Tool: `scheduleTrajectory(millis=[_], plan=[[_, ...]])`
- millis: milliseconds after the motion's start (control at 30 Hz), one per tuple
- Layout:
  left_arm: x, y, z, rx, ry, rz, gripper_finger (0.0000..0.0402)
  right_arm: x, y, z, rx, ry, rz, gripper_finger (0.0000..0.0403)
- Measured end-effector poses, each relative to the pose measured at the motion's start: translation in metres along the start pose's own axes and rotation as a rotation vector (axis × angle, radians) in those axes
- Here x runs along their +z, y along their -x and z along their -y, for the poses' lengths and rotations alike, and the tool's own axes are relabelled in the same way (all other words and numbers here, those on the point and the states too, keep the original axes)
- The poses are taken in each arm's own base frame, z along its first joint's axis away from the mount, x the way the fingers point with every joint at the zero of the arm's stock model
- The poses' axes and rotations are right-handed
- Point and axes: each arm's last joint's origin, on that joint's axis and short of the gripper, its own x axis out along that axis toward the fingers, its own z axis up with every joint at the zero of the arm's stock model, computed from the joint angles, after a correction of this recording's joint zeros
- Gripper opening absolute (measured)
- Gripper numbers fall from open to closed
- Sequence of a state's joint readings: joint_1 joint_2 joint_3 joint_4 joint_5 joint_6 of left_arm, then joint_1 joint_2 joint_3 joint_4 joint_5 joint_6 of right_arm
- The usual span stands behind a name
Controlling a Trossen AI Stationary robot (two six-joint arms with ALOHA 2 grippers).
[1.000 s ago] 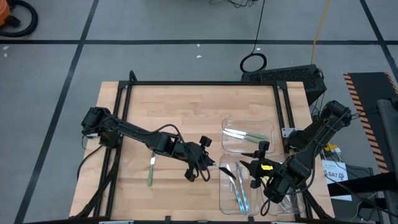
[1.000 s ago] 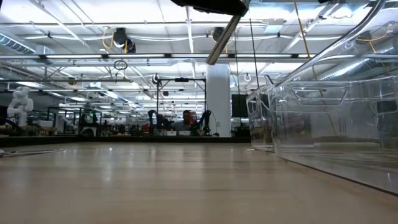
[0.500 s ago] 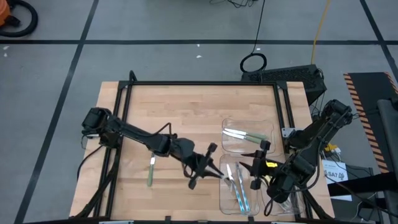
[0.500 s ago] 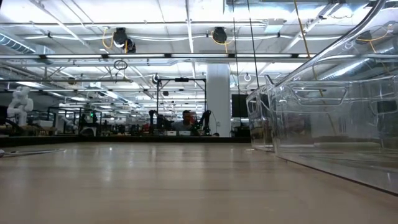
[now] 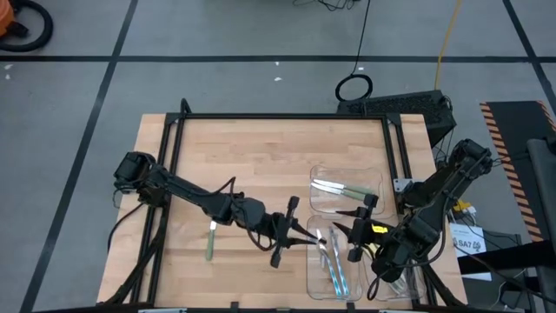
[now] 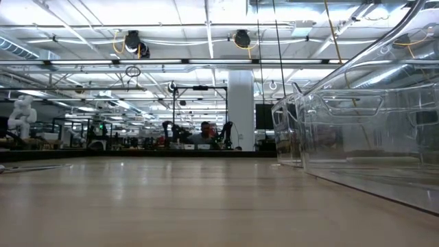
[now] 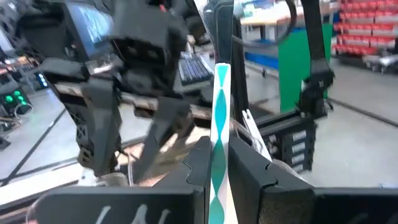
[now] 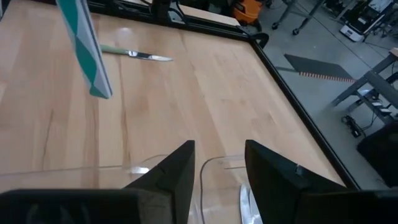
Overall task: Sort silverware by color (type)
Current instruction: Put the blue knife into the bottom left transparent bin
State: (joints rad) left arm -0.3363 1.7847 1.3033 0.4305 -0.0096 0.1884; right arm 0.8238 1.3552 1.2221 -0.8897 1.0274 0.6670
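Nearest us, the left gripper (image 7: pixel 217 171) is clamped on a slim utensil (image 7: pixel 219 118) with a white-and-teal patterned handle, held upright over the near clear tray (image 5: pixel 314 280). We note blue-handled pieces (image 5: pixel 335 271) lying inside that tray. The right gripper (image 8: pixel 217 165) hovers alongside, fingers apart and empty. Farther off, green-handled silverware (image 5: pixel 340 188) rests in the far tray; one green knife (image 5: pixel 209 242) lies on bare wood.

The table (image 5: pixel 261 156) is pale wood, butcher-block planks with a smooth satin sheen; the trays (image 5: pixel 347 193) are clear glossy plastic; the green-handled knife (image 8: pixel 127 53) has a matt pastel handle and a bright polished metal blade; gripper fingers (image 8: pixel 171 177) look matt black plastic.
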Motion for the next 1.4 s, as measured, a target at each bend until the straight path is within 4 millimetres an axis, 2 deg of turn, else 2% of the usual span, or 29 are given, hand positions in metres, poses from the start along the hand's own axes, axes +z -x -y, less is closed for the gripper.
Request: scheduleTrajectory(millis=[200, 367, 533, 1100, 1400], plan=[[0.006, 0.0, -0.002, 0.025, 0.016, 0.059, 0.0041, -0.003, -0.002, -0.001, -0.021, 0.009, 0.017, 0.0136], [-0.001, -0.007, -0.001, 0.06, 0.01, 0.09, 0.0041, -0.009, -0.007, -0.005, -0.066, 0.022, 0.069, 0.0136], [-0.009, -0.014, 0.001, 0.068, -0.003, 0.117, 0.0041, -0.006, -0.008, -0.008, -0.053, 0.017, 0.095, 0.0136], [0.001, -0.013, 0.01, 0.064, -0.033, 0.22, 0.0042, -0.004, -0.008, -0.018, 0.012, 0.016, 0.134, 0.0136], [0.001, -0.013, 0.01, 0.066, -0.029, 0.23, 0.0042, 0.01, -0.002, -0.023, 0.218, -0.086, 0.111, 0.0136]])
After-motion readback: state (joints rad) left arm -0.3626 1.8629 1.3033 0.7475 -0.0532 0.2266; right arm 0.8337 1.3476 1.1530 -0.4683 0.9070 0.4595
